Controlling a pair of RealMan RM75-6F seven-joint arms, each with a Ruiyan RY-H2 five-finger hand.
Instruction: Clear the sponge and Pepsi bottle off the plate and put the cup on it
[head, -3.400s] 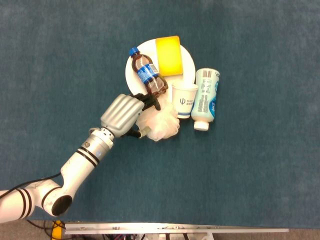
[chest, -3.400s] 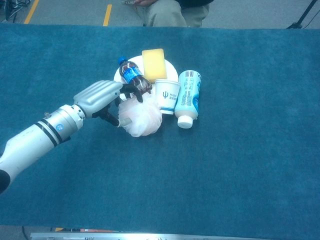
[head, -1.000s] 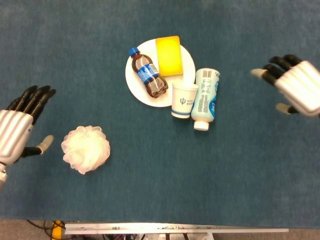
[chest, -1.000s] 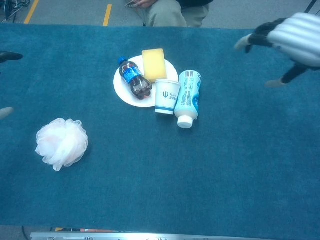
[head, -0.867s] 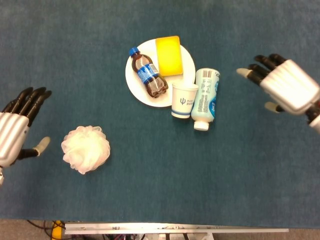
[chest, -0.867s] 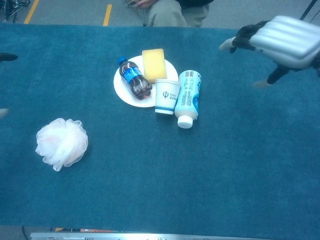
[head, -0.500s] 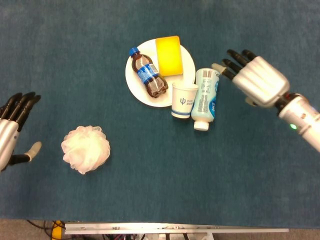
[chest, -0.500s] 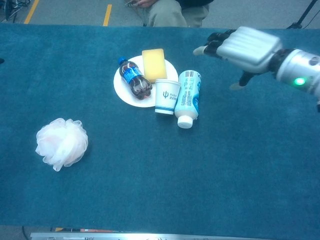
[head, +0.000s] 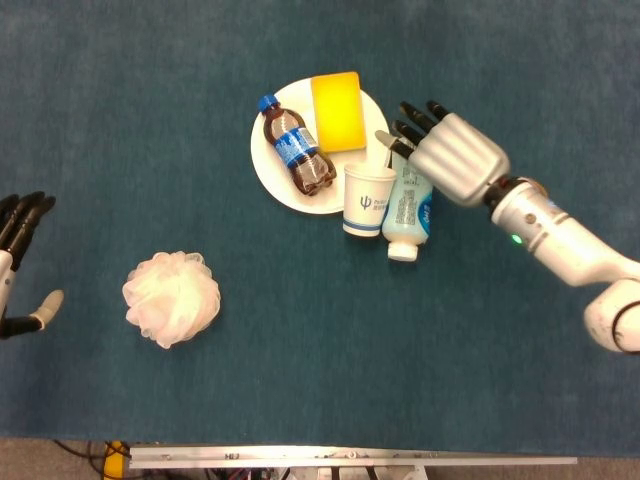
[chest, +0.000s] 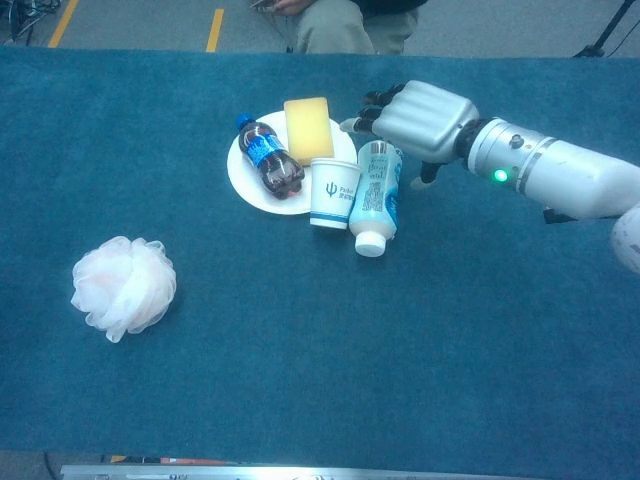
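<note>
Reaching out, right hand (head: 455, 157) fingers (head: 412, 120) hover beside sponge (head: 337, 111), apart.

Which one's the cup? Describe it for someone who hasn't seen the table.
Find the white plate mid-table. At its right front edge lies the cup, on its side, white with a blue logo, the lotion bottle lying flat beside it.

Blue-carpeted table (head: 300, 400), plate (head: 272, 170), cup (head: 366, 200), lotion bottle (head: 407, 215), bath pouf (head: 171, 297)
</note>
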